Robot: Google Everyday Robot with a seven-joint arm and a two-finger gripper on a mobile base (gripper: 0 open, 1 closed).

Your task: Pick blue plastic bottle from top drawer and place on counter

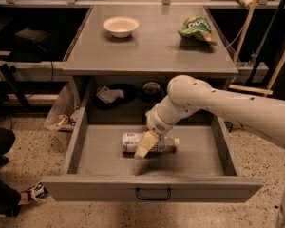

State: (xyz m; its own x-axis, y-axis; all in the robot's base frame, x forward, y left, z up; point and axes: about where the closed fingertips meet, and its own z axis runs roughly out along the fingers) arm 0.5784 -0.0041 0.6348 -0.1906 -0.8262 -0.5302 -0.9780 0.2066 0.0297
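Observation:
The blue plastic bottle (129, 142) lies on its side on the floor of the open top drawer (99, 156), near the middle, white cap to the right. My gripper (143, 147) hangs from the white arm that comes in from the right. It points down into the drawer and overlaps the middle of the bottle, hiding part of the label. The drawer's front panel with its dark handle (153, 194) is nearest the camera. The grey counter (147, 51) is above and behind the drawer.
A white bowl (120, 26) stands at the counter's back left and a green snack bag (196, 28) at its back right. Small items (108, 95) sit on the shelf behind the drawer. A plastic bin (61, 118) and a person's shoe (35, 192) are on the left floor.

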